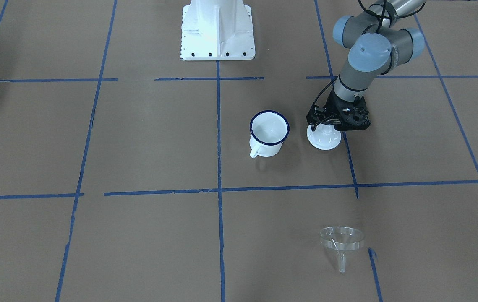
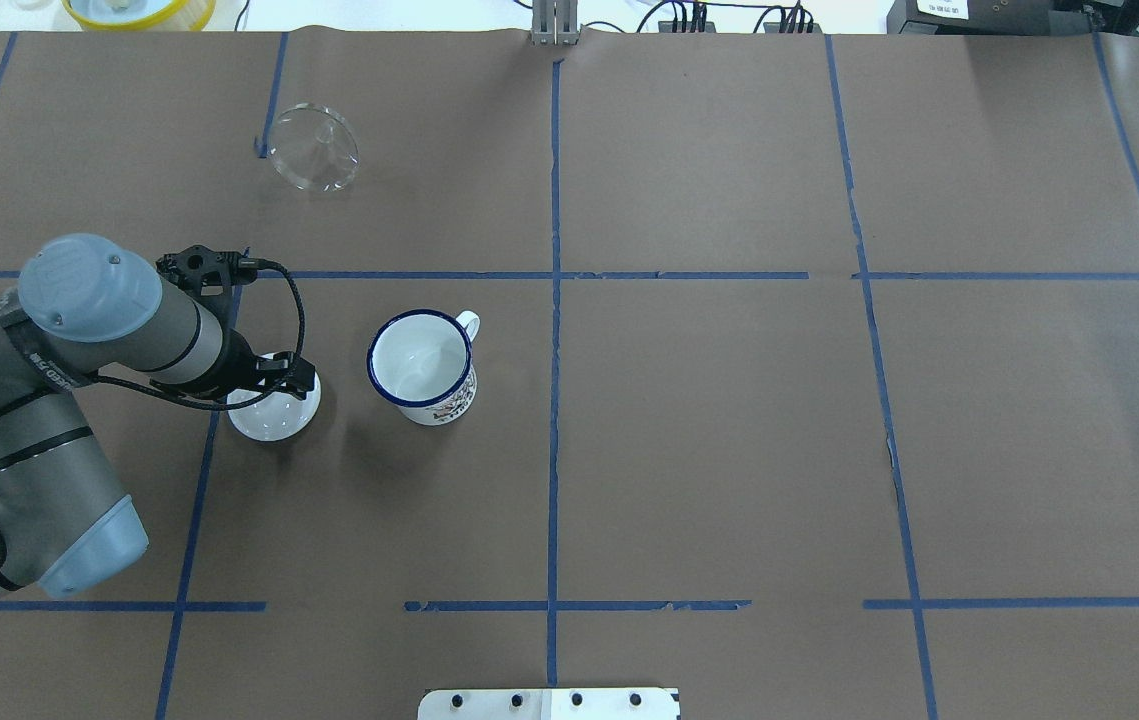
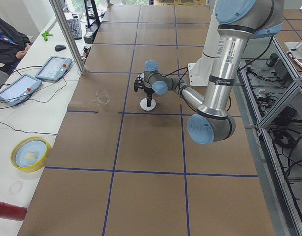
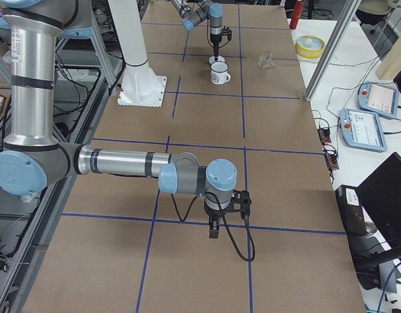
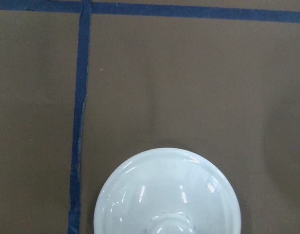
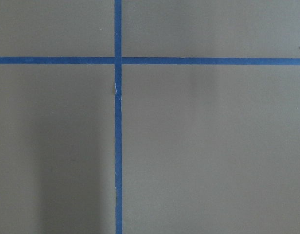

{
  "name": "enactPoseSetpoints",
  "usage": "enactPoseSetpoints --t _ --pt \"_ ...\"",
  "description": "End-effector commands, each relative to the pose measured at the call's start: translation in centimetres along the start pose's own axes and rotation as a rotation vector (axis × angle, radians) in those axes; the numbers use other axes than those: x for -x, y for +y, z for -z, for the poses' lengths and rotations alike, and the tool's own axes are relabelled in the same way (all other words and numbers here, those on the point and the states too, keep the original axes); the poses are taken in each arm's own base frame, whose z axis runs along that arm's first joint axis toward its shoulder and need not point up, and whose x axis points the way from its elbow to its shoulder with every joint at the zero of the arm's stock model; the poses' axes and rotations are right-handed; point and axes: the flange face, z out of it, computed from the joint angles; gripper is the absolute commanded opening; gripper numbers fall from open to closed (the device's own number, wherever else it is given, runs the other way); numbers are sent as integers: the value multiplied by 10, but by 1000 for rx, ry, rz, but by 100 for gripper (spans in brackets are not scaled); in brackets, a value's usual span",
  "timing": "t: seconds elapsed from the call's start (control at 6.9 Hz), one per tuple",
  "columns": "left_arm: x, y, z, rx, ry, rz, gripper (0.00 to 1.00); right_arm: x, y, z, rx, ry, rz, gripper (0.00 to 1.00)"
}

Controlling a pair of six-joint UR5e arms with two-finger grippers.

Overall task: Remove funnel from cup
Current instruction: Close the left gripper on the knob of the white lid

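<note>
Two hands, both open and empty: our left hand (image 1: pixel 326 127) over the lid (image 1: pixel 325 143) beside the cup (image 1: pixel 269 134), right hand (image 4: pixel 213 229) far off, funnel (image 1: pixel 342 241) well apart on the counter (image 1: pixel 138 147).

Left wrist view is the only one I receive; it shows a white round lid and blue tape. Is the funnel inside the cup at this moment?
Observer: No. The funnel lies on the brown paper, well apart from the cup.
Operator: Is the cup empty, then?
Observer: Yes. It stands upright with nothing inside, beside the lid but not touching it.
Operator: And where is the right hand?
Observer: The right hand hangs over bare brown paper near a tape crossing, far from all three things.
</note>
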Motion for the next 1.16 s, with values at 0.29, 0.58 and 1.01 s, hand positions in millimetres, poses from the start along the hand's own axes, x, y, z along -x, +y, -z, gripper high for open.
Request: enactPoseSetpoints --t 0.29,0.58,1.01 --pt "-7 -1 5 -4 11 -2 87 0 0 0 0 0 0 100" --pt "-3 -1 4 -3 6 1 87 0 0 0 0 0 0 100" --pt "-4 -2 1 -2 3 1 86 0 0 0 0 0 0 100"
